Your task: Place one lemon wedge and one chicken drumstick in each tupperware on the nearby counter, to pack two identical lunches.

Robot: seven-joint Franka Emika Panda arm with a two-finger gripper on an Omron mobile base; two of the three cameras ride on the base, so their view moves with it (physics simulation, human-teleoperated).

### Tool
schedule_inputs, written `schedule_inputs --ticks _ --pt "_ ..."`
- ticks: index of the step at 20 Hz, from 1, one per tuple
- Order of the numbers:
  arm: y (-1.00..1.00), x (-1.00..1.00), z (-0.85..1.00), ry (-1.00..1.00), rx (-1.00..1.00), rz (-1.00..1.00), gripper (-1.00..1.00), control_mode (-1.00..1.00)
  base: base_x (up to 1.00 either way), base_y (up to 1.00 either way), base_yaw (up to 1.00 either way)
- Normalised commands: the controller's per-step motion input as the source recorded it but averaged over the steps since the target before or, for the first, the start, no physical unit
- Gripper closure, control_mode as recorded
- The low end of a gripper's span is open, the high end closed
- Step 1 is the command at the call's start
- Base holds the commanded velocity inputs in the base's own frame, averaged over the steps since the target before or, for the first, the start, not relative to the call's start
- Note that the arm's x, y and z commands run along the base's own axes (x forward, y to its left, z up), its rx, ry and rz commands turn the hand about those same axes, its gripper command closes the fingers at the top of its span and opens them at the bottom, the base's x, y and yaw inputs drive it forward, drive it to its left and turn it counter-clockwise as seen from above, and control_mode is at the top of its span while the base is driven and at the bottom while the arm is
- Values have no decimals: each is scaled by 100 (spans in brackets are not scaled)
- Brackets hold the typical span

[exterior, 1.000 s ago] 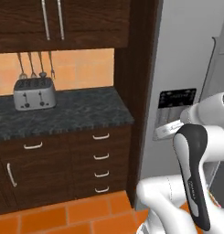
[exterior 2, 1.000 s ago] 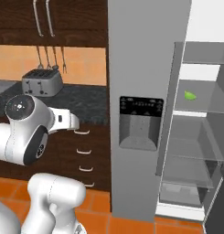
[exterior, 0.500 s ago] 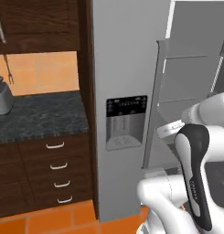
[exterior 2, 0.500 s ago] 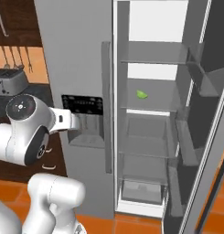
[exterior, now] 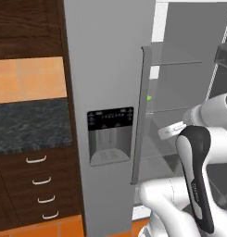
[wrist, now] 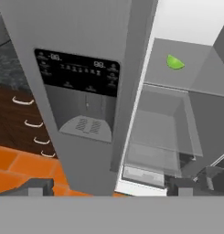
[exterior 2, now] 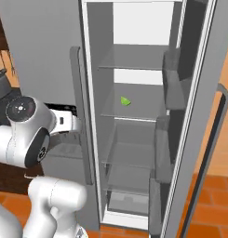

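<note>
your gripper point(wrist: 118, 186) hung with its fingers spread wide and empty, and the lemon wedge point(wrist: 175, 62) sat well ahead, up to the right on the fridge's point(exterior 2: 50, 42) glass shelf point(wrist: 195, 73).

The robot arm point(exterior: 198, 139) is glossy white, made of thick rounded segments with smooth bulging joints. One long segment has a dark grey, almost black cover point(exterior: 197, 176) with small pale lettering along it. A round joint cap point(exterior 2: 23, 108) is dark grey with a small white dot in its middle.
</note>
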Motion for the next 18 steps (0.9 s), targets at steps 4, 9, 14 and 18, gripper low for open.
schedule_inputs --ticks 4,9,14,18 --pt "0 0 0 0 0 0 -100 100 51 -43 0" --pt "0 0 0 0 0 0 -100 100 76 -35 1" --pt "0 0 0 0 0 0 -100 100 67 -42 2" --pt "0 0 0 0 0 0 -100 100 62 -44 8"
